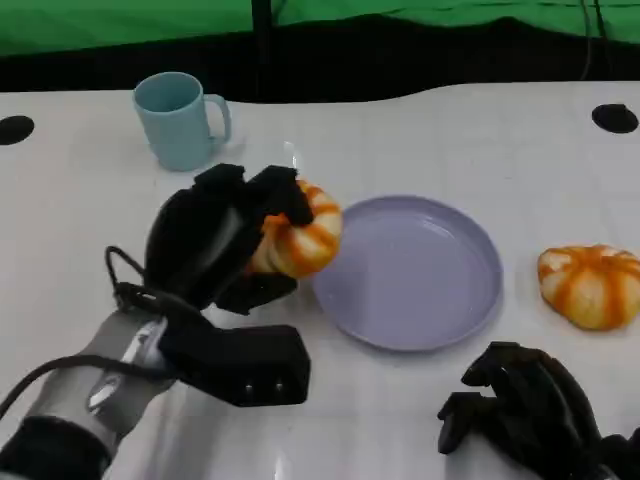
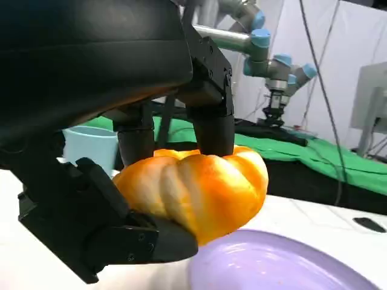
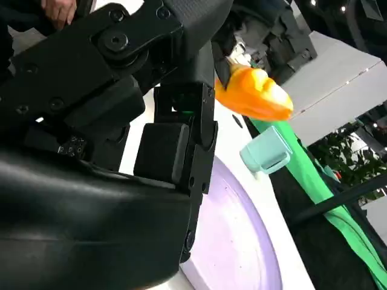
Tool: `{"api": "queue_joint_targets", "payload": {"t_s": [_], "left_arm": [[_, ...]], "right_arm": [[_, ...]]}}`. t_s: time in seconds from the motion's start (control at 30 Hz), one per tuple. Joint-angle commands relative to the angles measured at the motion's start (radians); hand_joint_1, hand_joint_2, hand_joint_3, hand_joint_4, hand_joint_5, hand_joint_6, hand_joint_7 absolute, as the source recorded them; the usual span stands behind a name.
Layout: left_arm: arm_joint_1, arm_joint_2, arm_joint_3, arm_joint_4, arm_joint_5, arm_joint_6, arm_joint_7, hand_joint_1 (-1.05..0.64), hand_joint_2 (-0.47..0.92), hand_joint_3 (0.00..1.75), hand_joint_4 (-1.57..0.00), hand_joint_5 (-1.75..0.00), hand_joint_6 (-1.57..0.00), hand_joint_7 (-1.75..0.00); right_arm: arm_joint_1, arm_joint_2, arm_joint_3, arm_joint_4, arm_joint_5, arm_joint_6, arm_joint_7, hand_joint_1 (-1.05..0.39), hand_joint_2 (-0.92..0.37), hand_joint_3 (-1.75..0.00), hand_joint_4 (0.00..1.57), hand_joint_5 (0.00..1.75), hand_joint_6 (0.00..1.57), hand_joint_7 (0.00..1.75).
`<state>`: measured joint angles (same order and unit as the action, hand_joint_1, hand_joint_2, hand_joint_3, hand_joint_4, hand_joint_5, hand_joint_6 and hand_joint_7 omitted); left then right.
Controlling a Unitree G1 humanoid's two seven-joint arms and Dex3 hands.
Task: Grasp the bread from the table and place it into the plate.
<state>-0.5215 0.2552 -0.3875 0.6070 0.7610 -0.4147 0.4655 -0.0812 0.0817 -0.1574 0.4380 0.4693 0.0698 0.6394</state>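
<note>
While its fingers clamp an orange-and-white striped bread roll (image 1: 300,236) just above the round lilac plate's (image 1: 420,290) left rim, the left hand (image 1: 222,238) hangs raised; the right hand (image 1: 525,408) hangs above the white table (image 1: 420,130), fingers curled in, holding nothing.

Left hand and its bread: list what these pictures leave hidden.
- Head view: the left hand covers the near side of the held bread.
- Left wrist view: a finger hides the bread's lower left part; the plate is cut off by the picture's edge.
- Right wrist view: the right hand blocks most of the plate's near part.
</note>
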Motion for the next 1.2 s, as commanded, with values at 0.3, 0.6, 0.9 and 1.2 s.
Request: {"api": "queue_joint_targets", "payload": {"t_s": [0.3,0.6,0.9,1.2], "left_arm": [[-0.203,-0.145,-0.102,0.239,0.027,-0.005,0.014,-0.29,0.56,0.85,-0.85,-1.75,-0.6,-1.75],[-0.315,-0.232,-0.145,0.403,0.022,0.008,0.023,-0.3,0.53,0.97,-0.91,-1.75,-0.65,-1.74],[-0.393,-0.277,-0.19,0.512,0.024,0.04,-0.006,-0.28,0.64,0.83,-0.87,-1.75,-0.71,-1.41],[-0.448,-0.297,-0.241,0.541,0.033,0.181,-0.261,-0.5,0.92,0.38,-0.36,-0.54,-0.42,-0.1]], "right_arm": [[-0.005,-0.014,-0.007,0.008,0.002,-0.005,0.01,-1.05,-0.72,0.0,1.57,0.73,1.57,0.38],[-0.003,-0.016,-0.01,0.01,0.006,0.0,0.016,-1.05,-0.71,0.0,1.57,0.72,1.57,0.37],[0.009,-0.009,-0.009,-0.005,0.008,0.005,0.003,-1.05,-0.7,0.0,1.57,0.74,1.57,0.38],[0.01,-0.01,-0.011,-0.014,0.014,0.022,0.005,-1.05,-0.69,0.0,1.57,0.74,1.57,0.39]]}}
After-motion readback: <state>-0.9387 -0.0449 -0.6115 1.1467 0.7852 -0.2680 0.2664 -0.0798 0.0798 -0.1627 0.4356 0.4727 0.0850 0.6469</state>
